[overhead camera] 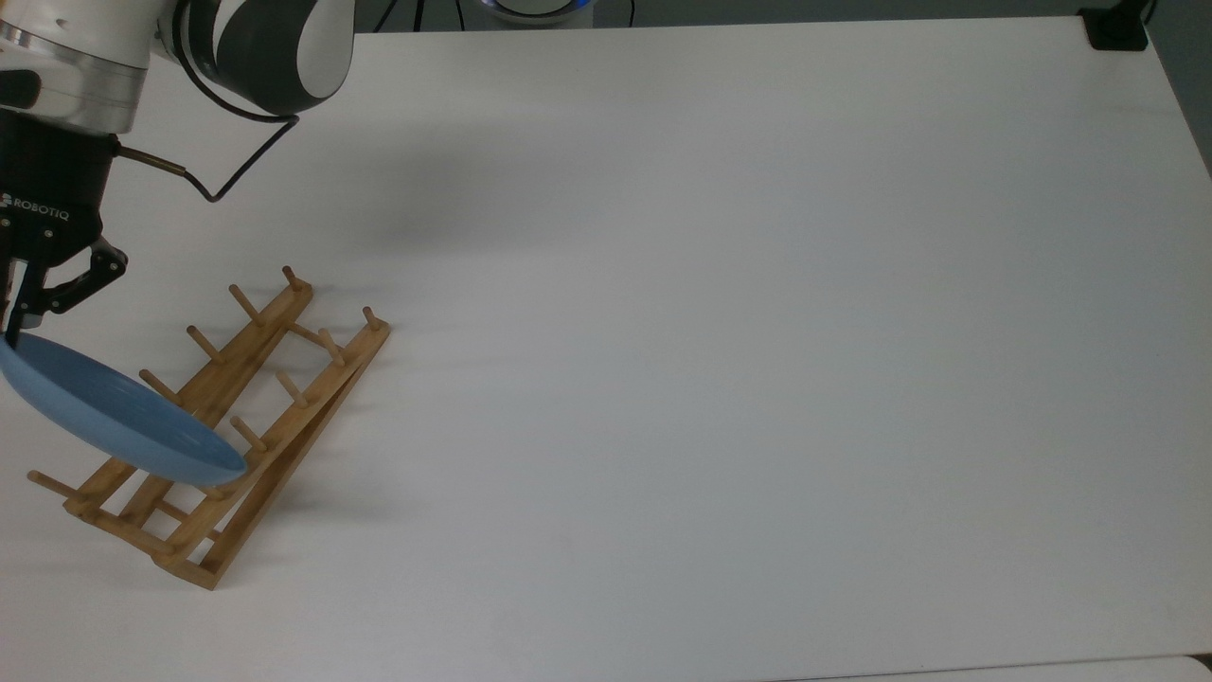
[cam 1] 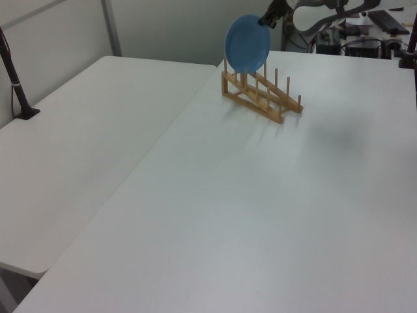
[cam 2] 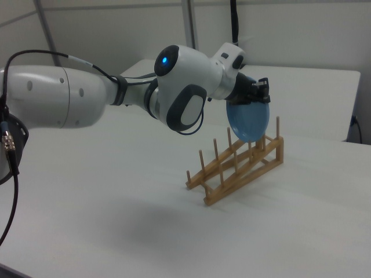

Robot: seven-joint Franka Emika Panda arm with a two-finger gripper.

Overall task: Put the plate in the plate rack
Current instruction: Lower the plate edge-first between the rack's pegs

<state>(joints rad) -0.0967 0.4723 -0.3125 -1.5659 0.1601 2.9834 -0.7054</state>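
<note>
Black jaws of the gripper [overhead camera: 17, 317] pinch the upper rim of the plate [overhead camera: 114, 413], which hangs nearly on edge with its lower rim down among the pegs at one end of the plate rack [overhead camera: 284, 398]. In the right view the gripper [cam 2: 262, 92] sits above the rack's [cam 2: 243, 168] taller end, the plate [cam 2: 248, 120] between the last pegs there. The arm [cam 2: 75, 98], white and grey, reaches in from the right view's left, and a black cable [overhead camera: 232, 161] loops off the wrist just above the rack. The rack stands on a white table [overhead camera: 757, 332], near the top view's left edge, with broad bare tabletop beyond it. A second white table [cam 1: 71, 137] adjoins on the left view's left.
</note>
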